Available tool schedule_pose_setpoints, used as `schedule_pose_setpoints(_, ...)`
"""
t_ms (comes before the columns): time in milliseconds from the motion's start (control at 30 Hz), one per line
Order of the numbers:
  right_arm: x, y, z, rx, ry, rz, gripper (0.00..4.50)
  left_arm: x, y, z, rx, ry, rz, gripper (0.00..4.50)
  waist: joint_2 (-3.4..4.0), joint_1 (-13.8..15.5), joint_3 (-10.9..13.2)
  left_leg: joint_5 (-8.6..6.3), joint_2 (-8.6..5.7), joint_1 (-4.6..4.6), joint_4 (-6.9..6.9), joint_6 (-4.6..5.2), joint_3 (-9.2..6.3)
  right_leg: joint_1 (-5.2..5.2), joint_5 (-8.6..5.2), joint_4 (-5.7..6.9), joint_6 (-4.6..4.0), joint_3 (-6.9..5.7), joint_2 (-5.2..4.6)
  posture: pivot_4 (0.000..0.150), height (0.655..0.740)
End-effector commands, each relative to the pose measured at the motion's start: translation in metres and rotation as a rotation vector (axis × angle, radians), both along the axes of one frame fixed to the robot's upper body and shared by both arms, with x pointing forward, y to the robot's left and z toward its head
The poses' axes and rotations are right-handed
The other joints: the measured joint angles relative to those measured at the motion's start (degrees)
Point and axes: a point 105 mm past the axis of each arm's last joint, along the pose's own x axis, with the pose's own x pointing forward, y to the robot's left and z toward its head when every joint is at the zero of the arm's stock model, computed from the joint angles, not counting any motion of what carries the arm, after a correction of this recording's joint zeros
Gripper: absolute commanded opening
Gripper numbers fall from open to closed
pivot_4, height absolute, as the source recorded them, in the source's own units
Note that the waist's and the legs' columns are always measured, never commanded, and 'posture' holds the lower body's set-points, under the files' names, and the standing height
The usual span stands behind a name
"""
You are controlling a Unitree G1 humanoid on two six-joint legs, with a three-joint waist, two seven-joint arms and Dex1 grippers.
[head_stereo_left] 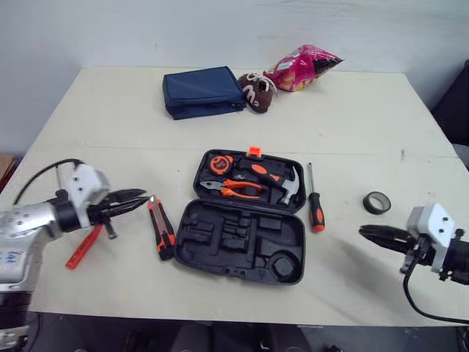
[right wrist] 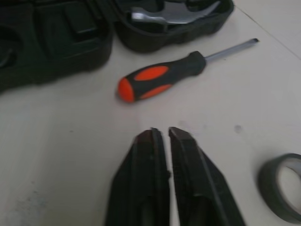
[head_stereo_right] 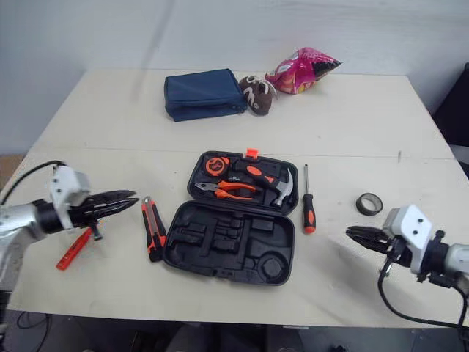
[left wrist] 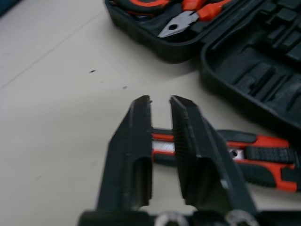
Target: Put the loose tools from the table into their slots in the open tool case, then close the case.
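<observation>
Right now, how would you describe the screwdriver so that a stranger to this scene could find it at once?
On the table, find the open black case in the middle. The screwdriver lies just off its right side, between it and the tape roll. Unlike that dark ring, it is long: a thin metal shaft pointing away from the robot, on a black and orange handle.

We are looking at a pale table [head_stereo_left: 110,110] carrying an open tool case [head_stereo_left: 242,246], utility knife [head_stereo_left: 161,229], screwdriver [head_stereo_left: 316,209], tape roll [head_stereo_left: 377,202], red-handled tool [head_stereo_left: 83,248], blue pouch [head_stereo_left: 203,91], shoe [head_stereo_left: 255,92] and snack bag [head_stereo_left: 302,67].
</observation>
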Motion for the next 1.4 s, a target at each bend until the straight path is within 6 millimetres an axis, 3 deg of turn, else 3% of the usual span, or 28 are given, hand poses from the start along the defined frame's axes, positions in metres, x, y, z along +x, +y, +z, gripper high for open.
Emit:
schedule_pose_setpoints(33, -0.001, 0.021, 0.005, -0.004, -0.041, 0.059, 0.00, 0.007, -0.018, -0.001, 0.044, -0.008, -0.044, 0.06, 0.00, -0.1, 0.0, 0.00, 0.01, 0.00, 0.00, 0.00, 0.00, 0.00, 0.00, 0.02, 0.00, 0.00, 0.02, 0.150, 0.7400)
schedule_pose_setpoints(233, 0.022, 0.044, 0.003, -0.054, -0.087, 0.070, 0.00, 0.033, -0.045, -0.017, 0.062, 0.025, -0.068, 0.06, 0.00, 0.1, 0.0, 0.00, -0.03, -0.03, 0.18, 0.00, -0.02, 0.00, 0.01, 0.06, 0.02, -0.01, 0.01, 0.150, 0.7400)
schedule_pose_setpoints(400, 0.033, 0.056, 0.003, -0.076, -0.102, 0.080, 0.00, 0.036, -0.054, -0.028, 0.091, 0.073, -0.087, 0.06, 0.00, 0.0, 0.0, 0.00, -0.02, -0.13, 0.18, 0.00, -0.05, -0.08, 0.01, 0.07, 0.02, -0.03, 0.03, 0.150, 0.7400)
schedule_pose_setpoints(733, 0.055, 0.068, -0.006, -0.152, -0.132, 0.054, 0.00, 0.040, -0.067, -0.021, 0.022, 0.074, -0.072, 0.06, 0.00, 0.2, 0.0, -0.01, -0.03, -0.35, 0.47, 0.02, -0.28, -0.08, 0.01, 0.09, 0.02, -0.19, -0.04, 0.150, 0.7400)
schedule_pose_setpoints(1133, 0.061, 0.088, -0.012, -0.160, -0.127, 0.123, 0.00, 0.038, -0.083, -0.030, 0.036, 0.101, -0.117, 0.06, 0.00, 0.1, 0.0, -0.02, -0.10, -0.90, 0.84, 0.03, -0.78, -0.22, 0.02, 0.13, 0.03, -0.68, -0.10, 0.150, 0.7400)
schedule_pose_setpoints(1400, 0.060, 0.101, -0.012, -0.160, -0.151, 0.206, 0.00, 0.013, -0.088, -0.034, 0.031, 0.139, -0.209, 0.06, 0.02, -0.1, 0.0, -0.02, -0.12, -0.94, 0.82, 0.03, -0.97, -0.17, 0.02, 0.19, 0.03, -0.89, -0.11, 0.150, 0.7400)
